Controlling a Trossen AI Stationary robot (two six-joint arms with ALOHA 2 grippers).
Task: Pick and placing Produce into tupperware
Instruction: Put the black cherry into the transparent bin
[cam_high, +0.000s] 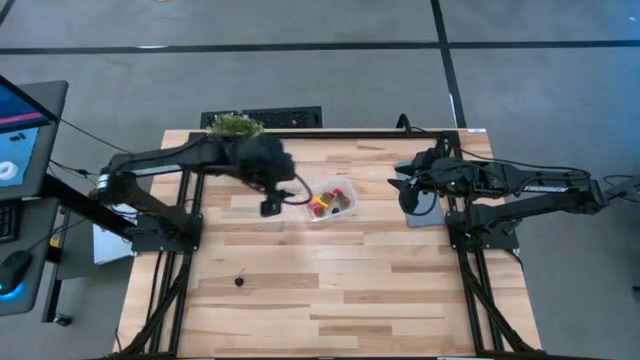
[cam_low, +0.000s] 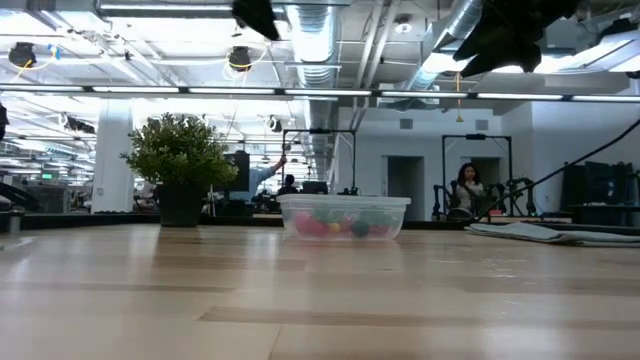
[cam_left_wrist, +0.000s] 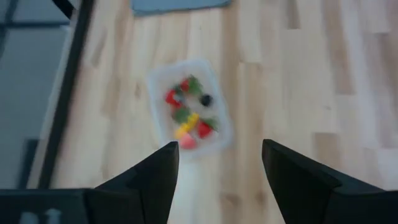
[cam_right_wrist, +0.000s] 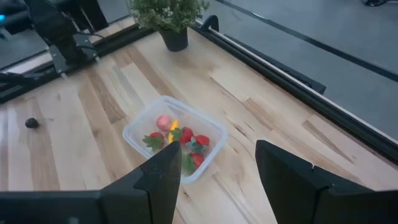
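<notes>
The tupperware (cam_high: 330, 202) is a small clear tub standing on its base on the wooden table, left of the grey slab. Inside lie red strawberry pieces with green tops, a yellow piece (cam_left_wrist: 186, 126) and a dark berry (cam_left_wrist: 206, 99). One more dark berry (cam_high: 239, 281) lies alone on the table toward the near edge. My left gripper (cam_high: 270, 207) hangs open above the table just left of the tub (cam_left_wrist: 189, 109). My right gripper (cam_high: 397, 183) is open and raised, right of the tub (cam_right_wrist: 175, 140). Both touch nothing.
A bushy potted plant (cam_high: 235, 125) stands at the far edge, left of centre. The flat grey slab (cam_high: 425, 205) lies under the right arm. Black frame rails run along the far edge and down both sides. Bare wood lies toward the near edge.
</notes>
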